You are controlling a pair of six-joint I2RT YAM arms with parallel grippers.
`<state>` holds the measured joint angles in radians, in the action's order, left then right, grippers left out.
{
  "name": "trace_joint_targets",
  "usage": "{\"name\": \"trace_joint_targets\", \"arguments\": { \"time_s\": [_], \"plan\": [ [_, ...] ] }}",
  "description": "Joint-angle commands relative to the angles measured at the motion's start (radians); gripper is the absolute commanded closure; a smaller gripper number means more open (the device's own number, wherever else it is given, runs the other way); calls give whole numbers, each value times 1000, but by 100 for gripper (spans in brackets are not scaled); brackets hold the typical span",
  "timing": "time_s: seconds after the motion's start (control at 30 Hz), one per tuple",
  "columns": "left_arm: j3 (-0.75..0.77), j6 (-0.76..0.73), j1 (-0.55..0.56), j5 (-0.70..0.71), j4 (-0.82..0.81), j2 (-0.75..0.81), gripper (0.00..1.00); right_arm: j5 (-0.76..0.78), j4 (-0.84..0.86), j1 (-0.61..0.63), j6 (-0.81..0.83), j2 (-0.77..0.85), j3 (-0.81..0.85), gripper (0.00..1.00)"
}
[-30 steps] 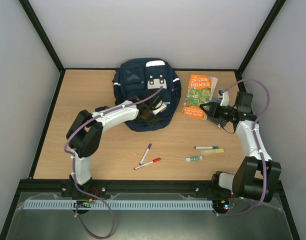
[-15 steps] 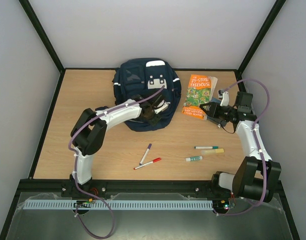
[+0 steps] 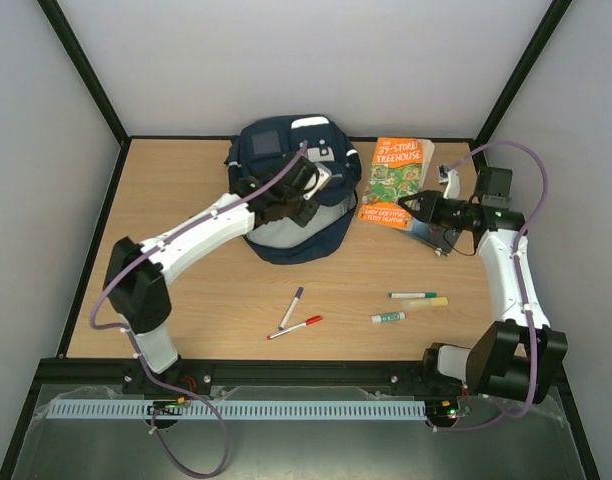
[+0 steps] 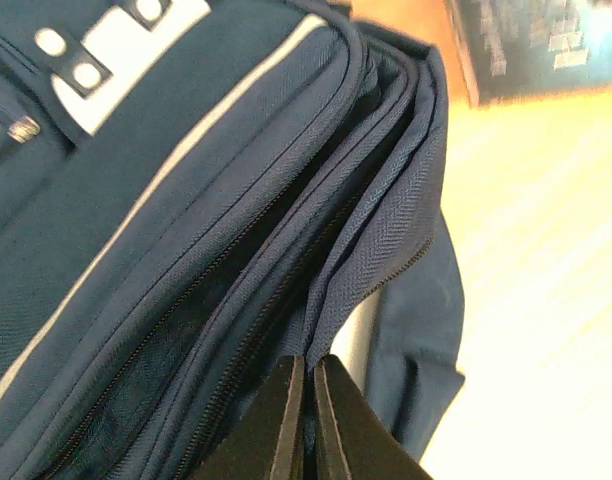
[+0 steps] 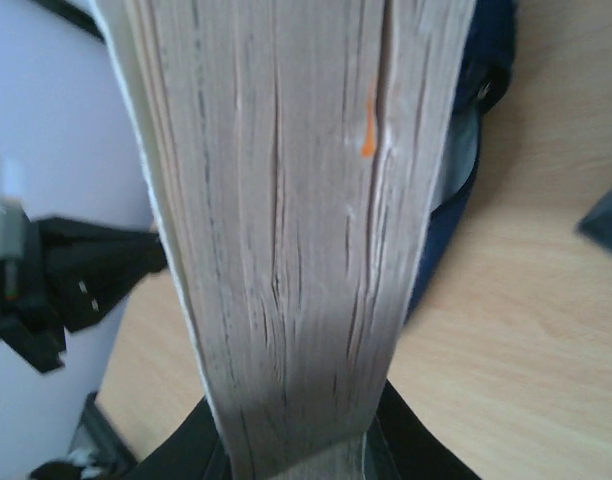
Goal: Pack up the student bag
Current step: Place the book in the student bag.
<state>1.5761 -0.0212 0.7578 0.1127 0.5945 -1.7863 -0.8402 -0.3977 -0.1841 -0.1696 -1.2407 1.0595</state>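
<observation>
One student bag [image 3: 338, 195] at far centre of counter [image 3: 226, 300], long axis near-to-far, open mouth facing near. Left jaws clenched on its mouth-edge fabric; right jaws grasping book [image 3: 391, 180] just right of bag.

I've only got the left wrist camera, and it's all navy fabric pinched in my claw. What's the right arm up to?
Observer: The right claw is shut on the orange paperback, gripping it across the page edge.
Operator: Where's that book relative to the bag?
Observer: In the top view it sits just right of the student bag, close beside it.
Operator: Anything loose left to pack?
Observer: Yes. A red pen, a purple-capped pen and a green marker lie on the table, nearer the arm bases.
</observation>
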Motion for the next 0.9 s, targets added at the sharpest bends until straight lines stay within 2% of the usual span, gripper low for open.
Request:
{"name": "trace_joint_targets", "arguments": {
  "time_s": [0.0, 0.23, 0.43, 0.67, 0.87],
  "plan": [
    [47, 60, -2, 55, -105, 94, 98, -160, -215, 47, -9, -36, 68, 99],
    [96, 107, -23, 59, -164, 94, 97, -187, -415, 105, 24, -82, 81, 99],
    [132, 142, -55, 1, -187, 55, 98, -162, -472, 182, 34, -108, 18, 99],
    [109, 175, -57, -41, -215, 68, 98, -179, -351, 338, 5, -130, -112, 99],
    [92, 183, -57, -73, -226, 76, 98, -262, -231, 475, -54, -223, -73, 99]
  ]
}}
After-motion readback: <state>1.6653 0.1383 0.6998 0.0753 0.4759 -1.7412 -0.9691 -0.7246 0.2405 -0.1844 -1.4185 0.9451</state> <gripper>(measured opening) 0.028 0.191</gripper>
